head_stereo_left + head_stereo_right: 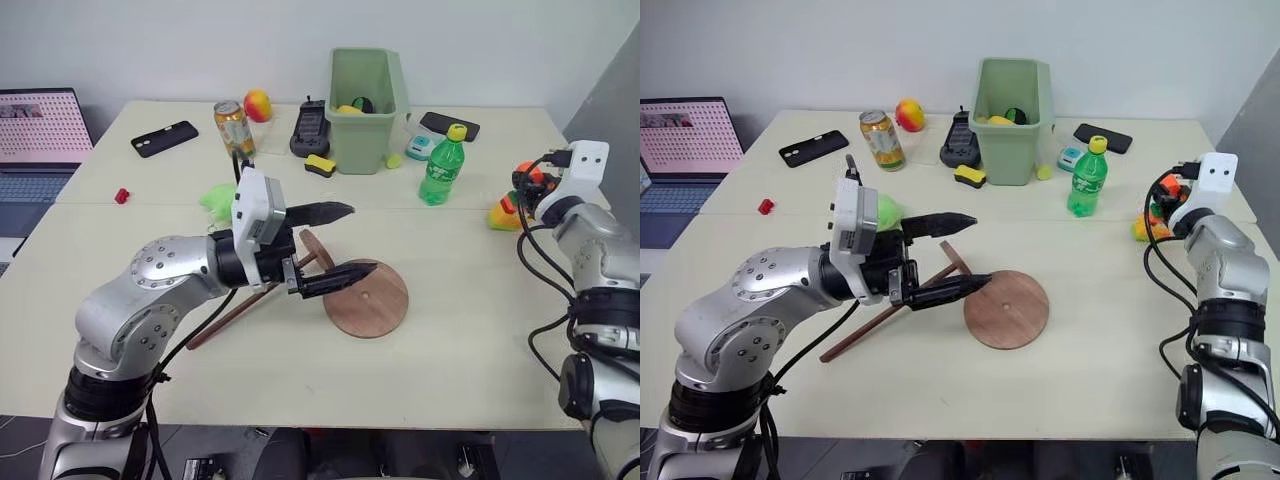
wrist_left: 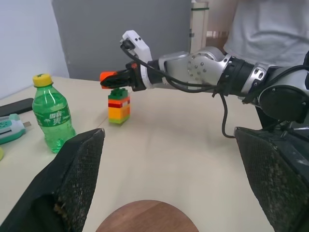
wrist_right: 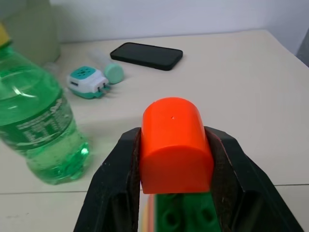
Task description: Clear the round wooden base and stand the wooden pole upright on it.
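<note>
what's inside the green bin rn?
In the green bin a yellow object and a dark round thing show above the rim. Anything deeper is hidden by the bin's walls.

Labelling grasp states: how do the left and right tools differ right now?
The left tool is open and empty, above the round reddish-brown wooden base; the right tool is shut on an orange plastic block, over the stacked toy bricks. Both have black fingers.
</note>
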### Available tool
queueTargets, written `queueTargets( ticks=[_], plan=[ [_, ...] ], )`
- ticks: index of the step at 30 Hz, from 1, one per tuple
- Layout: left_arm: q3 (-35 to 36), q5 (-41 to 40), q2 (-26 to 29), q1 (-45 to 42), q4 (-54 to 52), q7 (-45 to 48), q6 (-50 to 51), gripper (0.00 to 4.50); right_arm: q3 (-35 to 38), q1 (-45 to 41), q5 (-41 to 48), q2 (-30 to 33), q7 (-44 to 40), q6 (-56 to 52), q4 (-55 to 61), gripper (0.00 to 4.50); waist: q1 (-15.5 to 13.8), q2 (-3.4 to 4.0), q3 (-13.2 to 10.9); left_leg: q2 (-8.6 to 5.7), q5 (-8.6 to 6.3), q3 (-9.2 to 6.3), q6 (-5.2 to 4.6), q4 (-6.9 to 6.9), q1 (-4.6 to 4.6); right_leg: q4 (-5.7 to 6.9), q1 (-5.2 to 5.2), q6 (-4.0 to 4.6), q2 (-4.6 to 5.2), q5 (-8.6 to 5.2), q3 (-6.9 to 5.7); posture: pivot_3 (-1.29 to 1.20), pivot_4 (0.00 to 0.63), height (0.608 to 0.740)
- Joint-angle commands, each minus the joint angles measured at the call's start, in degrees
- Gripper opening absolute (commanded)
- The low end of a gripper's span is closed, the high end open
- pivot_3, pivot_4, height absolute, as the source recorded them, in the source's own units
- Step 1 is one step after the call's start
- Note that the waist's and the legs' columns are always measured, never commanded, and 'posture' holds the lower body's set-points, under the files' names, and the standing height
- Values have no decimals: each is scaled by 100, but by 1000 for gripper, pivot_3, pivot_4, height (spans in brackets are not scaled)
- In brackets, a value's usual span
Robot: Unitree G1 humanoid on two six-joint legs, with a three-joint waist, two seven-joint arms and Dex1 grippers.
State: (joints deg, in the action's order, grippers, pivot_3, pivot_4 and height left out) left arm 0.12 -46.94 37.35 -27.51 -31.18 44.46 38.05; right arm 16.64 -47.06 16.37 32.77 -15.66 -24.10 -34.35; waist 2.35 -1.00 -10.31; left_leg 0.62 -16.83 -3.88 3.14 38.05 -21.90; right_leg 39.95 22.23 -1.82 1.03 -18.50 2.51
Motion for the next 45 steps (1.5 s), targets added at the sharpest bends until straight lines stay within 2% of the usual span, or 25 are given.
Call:
queueTargets(
  ticks=[1, 11, 27, 32, 43, 44, 45],
  plan=[
    [89, -8, -14, -17, -172, -22, -54, 4500, 61, -295, -165, 53, 104, 424, -546, 1515, 0, 0, 0, 0, 0, 0, 0, 1, 0, 0, 0, 0, 0, 0, 0, 0, 150, 740],
    [122, -17, -13, 2, -182, -58, -17, 4500, 40, -219, -280, 56, 111, 575, -496, 1515, -3, 0, 0, 1, 8, 0, 15, 3, 0, 2, -1, 0, 1, 0, 2, 0, 150, 740],
    [140, -72, 0, 25, -226, -108, 4, 4500, 283, 651, 162, -186, 661, -1099, 2240, 1515, -38, 0, 0, 1, 11, -7, 19, 2, -3, 2, 0, 0, 2, 0, 1, 0, 150, 740],
    [75, -46, -49, 16, -208, -111, -15, 4500, 183, 976, 1, -288, 598, -968, 2128, 1515, -46, 0, 0, -1, 1, -6, 2, 2, -3, 2, 0, 0, 2, 0, 1, 0, 150, 740],
    [95, -78, -54, -19, -218, -126, 43, 4500, 180, 754, -86, -310, 539, -515, 1630, 1515, -44, 0, 0, 0, 1, -4, 1, 3, 0, 3, -1, 0, 1, 0, 0, 0, 150, 740],
    [96, -78, -53, -17, -222, -128, 46, 4500, 175, 723, -81, -316, 531, -491, 1606, 2210, -43, 1, 0, 0, 0, -4, 1, 3, 0, 3, -1, 0, 1, 0, 1, 0, 150, 740],
    [97, -77, -53, -15, -225, -129, 47, 4500, 172, 700, -78, -319, 525, -471, 1587, 2354, -43, 0, 0, 0, 0, -3, 1, 3, 0, 4, -1, 0, 1, 0, 1, 0, 150, 740]
  ],
)
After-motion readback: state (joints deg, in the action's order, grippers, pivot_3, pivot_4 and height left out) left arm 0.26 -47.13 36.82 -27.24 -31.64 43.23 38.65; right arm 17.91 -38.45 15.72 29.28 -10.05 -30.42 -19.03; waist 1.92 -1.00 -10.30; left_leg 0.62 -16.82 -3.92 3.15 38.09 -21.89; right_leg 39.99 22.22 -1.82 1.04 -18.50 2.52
